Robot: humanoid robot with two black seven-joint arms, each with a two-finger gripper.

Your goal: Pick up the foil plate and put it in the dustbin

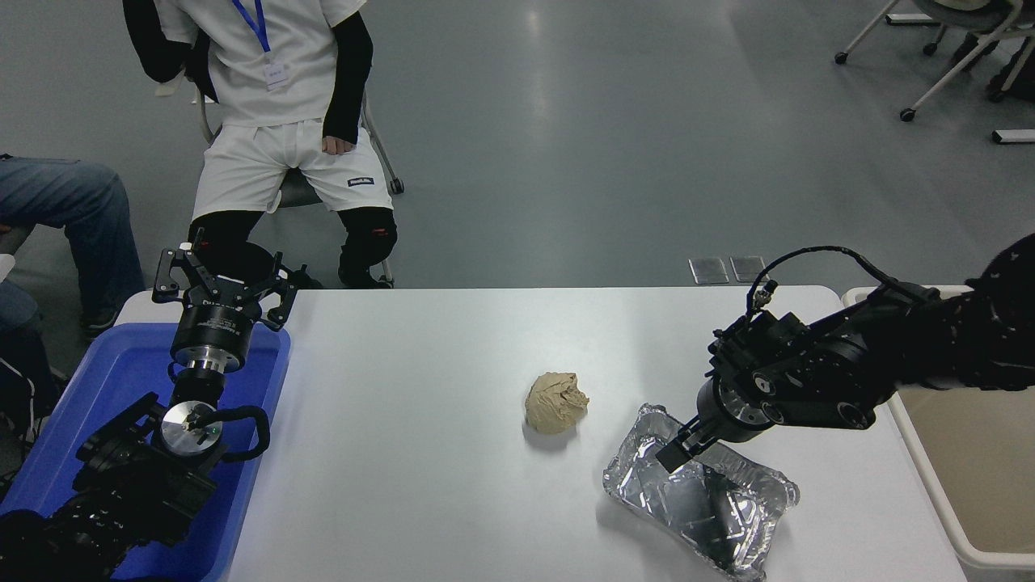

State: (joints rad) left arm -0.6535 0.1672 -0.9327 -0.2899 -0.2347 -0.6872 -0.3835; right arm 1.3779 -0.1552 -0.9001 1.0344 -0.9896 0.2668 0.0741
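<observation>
The foil plate point(702, 495) is a shiny silver tray lying on the white table at the front right. My right gripper point(686, 451) comes in from the right edge and is lowered onto the plate's far left rim. One finger point(673, 455) reaches inside the tray; the other is hidden under the wrist. The gripper looks open and holds nothing. The beige dustbin point(930, 485) stands at the right edge of the table, partly hidden by my right arm. My left gripper point(220, 283) is parked open at the lower left.
A crumpled tan paper ball point(555, 402) lies just left of the foil plate. A blue plastic tub point(121, 372) sits under my left arm. A person in white point(275, 121) sits beyond the table's far left; another person's leg in jeans point(73, 210) is at the left edge.
</observation>
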